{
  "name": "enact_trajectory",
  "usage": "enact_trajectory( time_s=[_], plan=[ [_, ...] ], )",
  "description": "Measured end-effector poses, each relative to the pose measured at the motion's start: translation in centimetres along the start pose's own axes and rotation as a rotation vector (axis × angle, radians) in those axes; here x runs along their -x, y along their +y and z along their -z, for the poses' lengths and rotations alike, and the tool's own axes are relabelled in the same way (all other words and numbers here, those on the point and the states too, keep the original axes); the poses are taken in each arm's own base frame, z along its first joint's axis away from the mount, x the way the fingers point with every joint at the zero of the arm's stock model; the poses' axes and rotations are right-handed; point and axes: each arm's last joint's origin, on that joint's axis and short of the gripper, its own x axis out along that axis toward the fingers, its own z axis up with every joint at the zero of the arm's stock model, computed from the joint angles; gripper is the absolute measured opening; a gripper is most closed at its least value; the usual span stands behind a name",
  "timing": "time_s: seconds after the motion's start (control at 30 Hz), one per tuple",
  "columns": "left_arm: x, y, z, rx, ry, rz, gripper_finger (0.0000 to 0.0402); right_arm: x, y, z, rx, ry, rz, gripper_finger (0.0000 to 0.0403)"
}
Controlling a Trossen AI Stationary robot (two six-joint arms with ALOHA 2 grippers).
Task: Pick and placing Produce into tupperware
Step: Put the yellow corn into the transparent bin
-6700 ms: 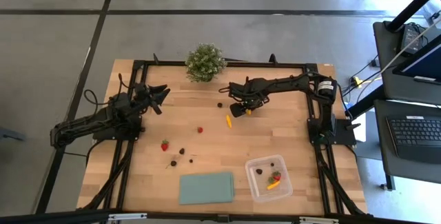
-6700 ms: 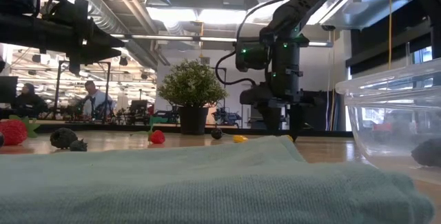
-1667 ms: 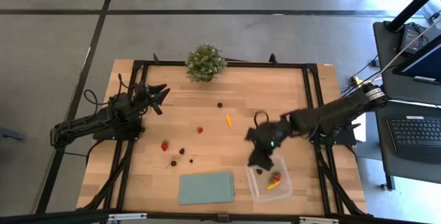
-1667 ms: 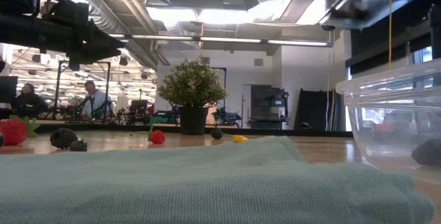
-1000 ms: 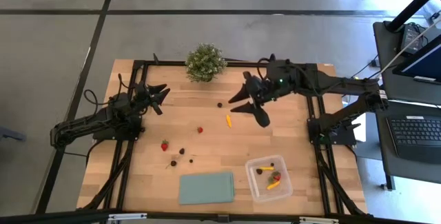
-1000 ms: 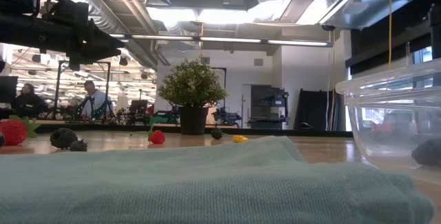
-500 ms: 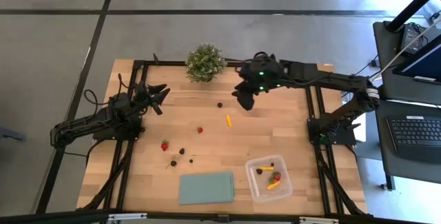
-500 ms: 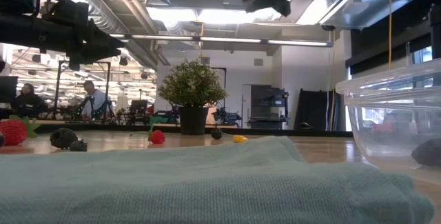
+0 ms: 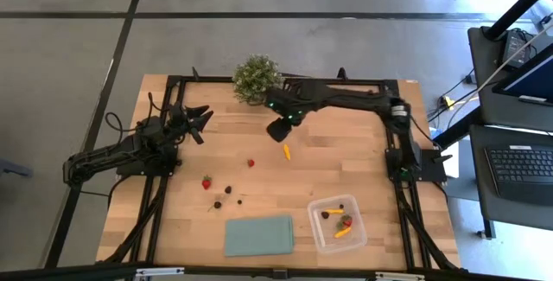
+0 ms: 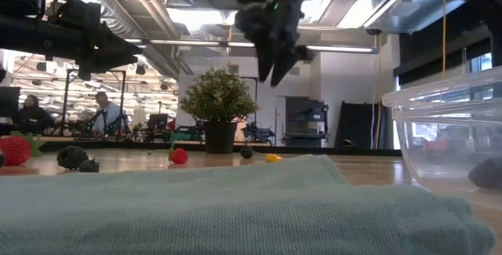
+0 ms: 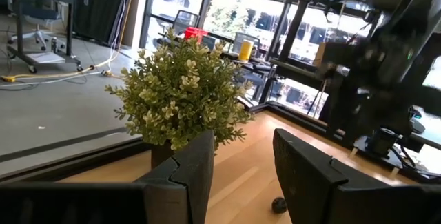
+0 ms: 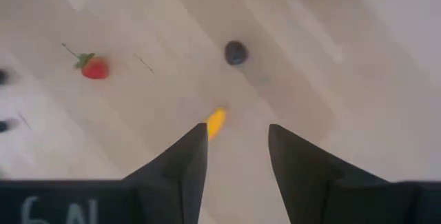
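Two arms worked a pale wooden table [image 9: 363,177]. Nearest lay a pale-green cloth [image 9: 259,235] and the clear tupperware [image 9: 337,223] holding some produce; more produce [image 9: 228,190] was scattered mid-table. The right gripper [image 9: 278,130] hung empty above a dark berry [image 12: 236,52], fingers apart. The left gripper [image 9: 200,118] waited at the left, fingers apart, empty. Beyond stood a potted plant [image 9: 257,78], then a workshop with seated people [image 10: 103,114].

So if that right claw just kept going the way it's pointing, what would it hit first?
Probably the bare wooden table. The right claw points down with open fingers, the yellow piece just off one fingertip and the dark berry farther ahead. Depth is unclear, so it might clip the yellow piece.
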Motion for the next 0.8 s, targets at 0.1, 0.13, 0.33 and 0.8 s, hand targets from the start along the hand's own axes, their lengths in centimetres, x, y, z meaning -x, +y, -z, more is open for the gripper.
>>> enact_trajectory(
  time_s=[0.1,0.13,0.33,0.8],
  plan=[
    [0.0,0.0,0.0,0.000,0.001,0.004,0.0143,-2.3,0.5,0.1,-0.027,0.045,0.019,0.0156],
    [0.0,0.0,0.0,0.000,0.002,0.007,0.0143,-3.0,0.6,0.1,-0.043,0.061,0.030,0.0156],
    [0.0,-0.1,0.0,0.000,0.009,0.029,0.0143,-5.4,1.7,0.7,-0.111,0.094,0.054,0.0156],
    [0.0,-0.1,0.1,-0.001,0.013,0.030,0.0143,-9.7,2.6,1.6,-0.172,0.173,0.119,0.0156]
  ],
)
